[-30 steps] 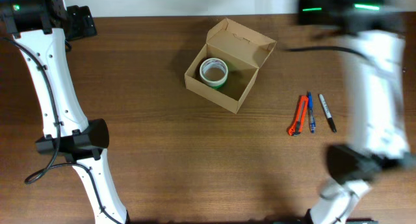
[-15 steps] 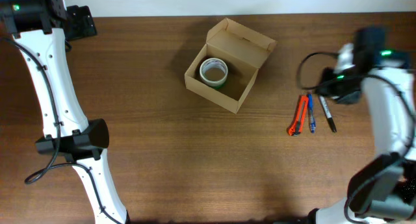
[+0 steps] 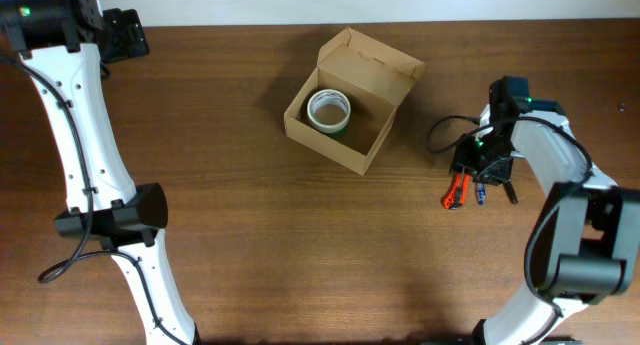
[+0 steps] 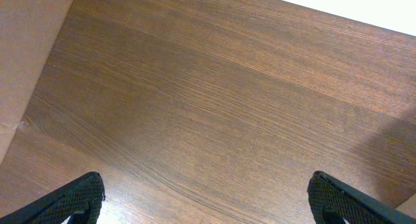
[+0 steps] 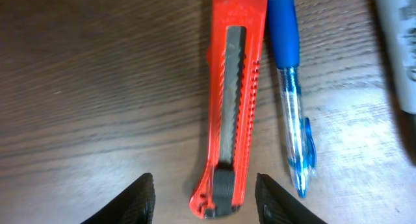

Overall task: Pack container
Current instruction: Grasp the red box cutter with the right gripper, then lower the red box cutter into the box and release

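I am holding the right gripper [image 5: 207,197] half open astride the orange-red plastic utility knife [image 5: 231,100]; the tan cardboard box [image 3: 365,60] is sitting open, well apart. Closing here, I am risking catching the blue ballpoint pen [image 5: 286,68] lying just beside it.

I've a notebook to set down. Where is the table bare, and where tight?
Bare wood: between the left arm and the cardboard box, and the near strip in front of the box. Crowded: the right side, where the right end effector straddles the orange utility knife beside the blue pen and marker.
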Action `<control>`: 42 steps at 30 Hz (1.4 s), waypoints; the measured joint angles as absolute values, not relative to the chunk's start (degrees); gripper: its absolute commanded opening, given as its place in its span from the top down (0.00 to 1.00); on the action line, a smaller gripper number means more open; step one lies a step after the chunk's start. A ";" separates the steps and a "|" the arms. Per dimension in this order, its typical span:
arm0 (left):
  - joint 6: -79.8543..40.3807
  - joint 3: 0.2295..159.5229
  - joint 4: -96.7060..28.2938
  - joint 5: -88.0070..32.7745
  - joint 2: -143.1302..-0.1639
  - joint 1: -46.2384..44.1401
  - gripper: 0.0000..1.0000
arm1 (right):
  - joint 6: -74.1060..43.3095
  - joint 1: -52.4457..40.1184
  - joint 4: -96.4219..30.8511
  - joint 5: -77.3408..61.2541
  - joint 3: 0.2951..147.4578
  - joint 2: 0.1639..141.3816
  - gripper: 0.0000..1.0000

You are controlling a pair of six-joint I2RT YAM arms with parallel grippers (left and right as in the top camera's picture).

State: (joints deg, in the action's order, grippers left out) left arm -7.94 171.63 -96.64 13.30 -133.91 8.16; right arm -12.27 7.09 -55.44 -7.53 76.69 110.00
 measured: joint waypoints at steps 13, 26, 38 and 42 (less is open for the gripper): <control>-7.94 171.63 -96.64 13.30 -133.91 8.16 0.00 | -12.56 7.20 -53.32 -4.95 76.71 115.79 0.89; -7.94 171.63 -96.64 13.28 -133.91 8.16 0.00 | -13.28 7.51 -58.41 -4.91 83.53 117.21 0.96; -7.94 171.61 -96.64 13.26 -133.91 8.16 0.00 | -5.87 2.83 -79.57 -3.92 142.30 113.84 0.96; -7.92 171.61 -96.64 13.28 -133.91 8.16 0.00 | -5.04 -3.77 -80.42 -4.01 146.36 111.92 0.96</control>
State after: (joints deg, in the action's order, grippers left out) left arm -7.92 171.61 -96.64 13.28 -133.91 8.16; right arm -5.04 -3.77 -80.42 -4.01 146.36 111.92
